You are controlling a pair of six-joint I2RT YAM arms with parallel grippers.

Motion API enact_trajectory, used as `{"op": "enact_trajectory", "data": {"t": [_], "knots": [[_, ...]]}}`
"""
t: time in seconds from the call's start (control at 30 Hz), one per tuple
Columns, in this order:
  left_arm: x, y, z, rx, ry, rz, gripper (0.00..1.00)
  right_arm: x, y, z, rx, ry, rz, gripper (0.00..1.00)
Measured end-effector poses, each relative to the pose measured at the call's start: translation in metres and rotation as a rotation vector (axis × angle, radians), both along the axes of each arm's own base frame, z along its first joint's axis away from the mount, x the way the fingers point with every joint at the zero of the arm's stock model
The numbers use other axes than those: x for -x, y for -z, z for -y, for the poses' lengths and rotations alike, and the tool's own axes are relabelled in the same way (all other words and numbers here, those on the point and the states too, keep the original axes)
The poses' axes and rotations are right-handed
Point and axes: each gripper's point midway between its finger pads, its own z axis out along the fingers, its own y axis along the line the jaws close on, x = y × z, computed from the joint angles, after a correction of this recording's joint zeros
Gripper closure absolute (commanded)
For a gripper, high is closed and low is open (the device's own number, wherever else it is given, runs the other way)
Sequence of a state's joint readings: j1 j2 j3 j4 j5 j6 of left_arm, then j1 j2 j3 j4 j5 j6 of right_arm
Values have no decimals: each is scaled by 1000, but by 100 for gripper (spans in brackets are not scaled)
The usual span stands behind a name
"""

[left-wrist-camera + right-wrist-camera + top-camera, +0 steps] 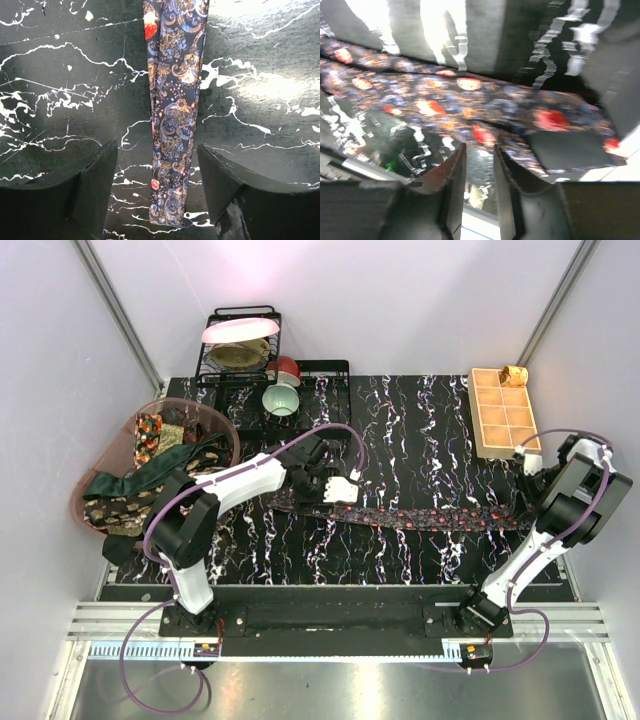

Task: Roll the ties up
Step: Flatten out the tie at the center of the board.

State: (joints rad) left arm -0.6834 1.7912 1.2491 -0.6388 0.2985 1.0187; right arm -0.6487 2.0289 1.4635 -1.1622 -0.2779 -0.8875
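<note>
A dark tie with red dots and paisley (430,515) lies stretched flat across the marbled black table, from the middle to the right side. My left gripper (340,490) hovers over its narrow left end. In the left wrist view the jaws stand open on either side of that end (170,190) without touching it, so the left gripper (156,150) is empty. My right gripper (528,462) is at the tie's wide end. In the right wrist view the right gripper (479,150) has a narrow gap with bare table showing through it. The blurred tie (445,105) lies just past the fingertips.
A pink basket (215,420) at the left holds several more ties (130,490). A black dish rack (240,350) with plates and a green bowl (281,400) stands at the back. A tan gridded tray (505,415) sits at the back right.
</note>
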Motion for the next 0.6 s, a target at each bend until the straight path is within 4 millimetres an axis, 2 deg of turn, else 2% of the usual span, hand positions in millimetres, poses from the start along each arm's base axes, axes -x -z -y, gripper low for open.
{"op": "enact_trajectory", "data": {"t": [0.17,0.37,0.6], "knots": [[-1,0,-1,-5,-9,4,36,-1,6,15,26,39,33,80],[-3,0,-2,-5,-14,6,35,10,13,9,29,48,35,80],[0,9,-4,-22,14,-13,36,10,15,11,47,71,31,81]]}}
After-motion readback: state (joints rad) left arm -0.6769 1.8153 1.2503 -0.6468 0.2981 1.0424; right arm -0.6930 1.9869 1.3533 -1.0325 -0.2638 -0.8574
